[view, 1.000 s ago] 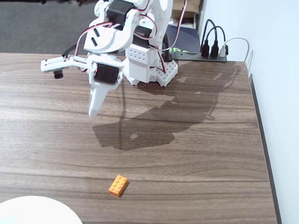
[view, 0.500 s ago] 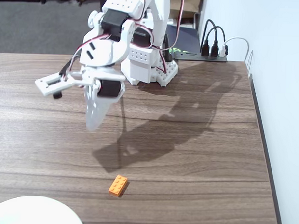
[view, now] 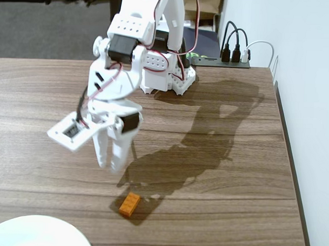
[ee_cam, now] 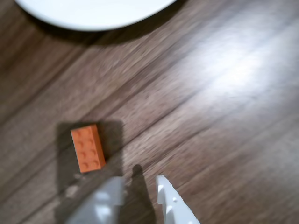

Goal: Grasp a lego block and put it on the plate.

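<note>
White and smooth, the plate is sitting at the near left corner of the desk in the fixed view, and the part that is showing is carrying nothing. Both cameras are cutting it off: the fixed view is catching only its far edge at the bottom of the frame, and the wrist view is showing just a curved slice along the top.

Orange plastic is marking the lego block, which is lying flat on the wood with its studs up, to the right of the plate and well apart from it. In the wrist view the block is lying in a dark shadow, and the picture is somewhat blurred.

Pointing downward, the end effector is hanging above the desk, just beyond the block on its far side and slightly left. Its two white fingers are standing a little apart, with a narrow gap visible in the wrist view, and they are holding nothing and touching nothing.
</note>
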